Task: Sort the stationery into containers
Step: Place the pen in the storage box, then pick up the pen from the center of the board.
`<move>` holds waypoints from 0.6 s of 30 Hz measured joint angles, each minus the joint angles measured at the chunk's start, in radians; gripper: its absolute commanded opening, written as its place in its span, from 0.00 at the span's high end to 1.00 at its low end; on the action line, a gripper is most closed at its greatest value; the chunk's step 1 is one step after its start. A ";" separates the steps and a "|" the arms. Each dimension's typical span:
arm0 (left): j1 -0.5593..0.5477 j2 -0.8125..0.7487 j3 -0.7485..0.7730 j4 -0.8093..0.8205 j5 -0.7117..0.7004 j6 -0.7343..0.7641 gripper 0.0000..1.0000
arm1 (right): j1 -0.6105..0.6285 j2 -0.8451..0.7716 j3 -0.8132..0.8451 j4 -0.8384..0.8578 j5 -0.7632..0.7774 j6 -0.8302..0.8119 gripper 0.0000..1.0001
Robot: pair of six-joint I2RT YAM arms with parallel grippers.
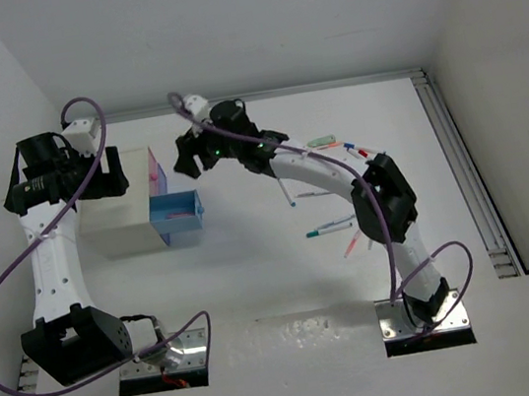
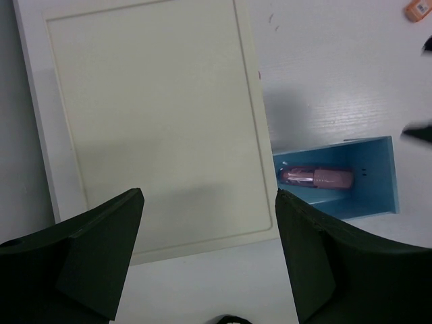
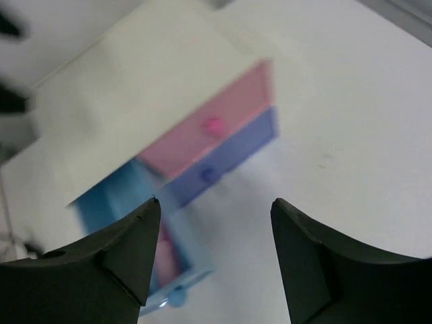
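Near the right tool (image 3: pixel 214 206), pink piece (image 2: pixel 317 178) inside blue drawer-box (image 2: pixel 375 177)

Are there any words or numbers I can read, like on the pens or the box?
None can be read.
The white cabinet top is blank.
The pink piece in the blue drawer shows no readable print.
The loose pens are too small to tell.
The right wrist view is blurred.

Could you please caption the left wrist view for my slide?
Open left gripper above the white cabinet; a pink marker lies in the pulled-out blue drawer.
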 measured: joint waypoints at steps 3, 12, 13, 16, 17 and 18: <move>0.000 0.000 0.000 0.003 -0.010 -0.006 0.15 | -0.086 0.000 0.000 -0.021 0.138 0.164 0.35; 0.000 0.006 0.000 0.029 -0.038 -0.035 0.14 | -0.287 0.039 -0.011 -0.154 0.419 0.460 0.33; 0.000 0.008 0.000 0.029 -0.037 -0.036 0.14 | -0.290 0.055 -0.011 -0.156 0.436 0.478 0.34; 0.000 0.017 0.000 0.029 -0.038 -0.038 0.14 | -0.287 0.108 -0.011 -0.159 0.485 0.510 0.34; 0.000 0.020 0.000 0.029 -0.039 -0.038 0.14 | -0.284 0.128 -0.010 -0.159 0.508 0.513 0.34; 0.000 0.022 0.000 0.029 -0.041 -0.038 0.14 | -0.280 0.150 -0.010 -0.158 0.531 0.510 0.34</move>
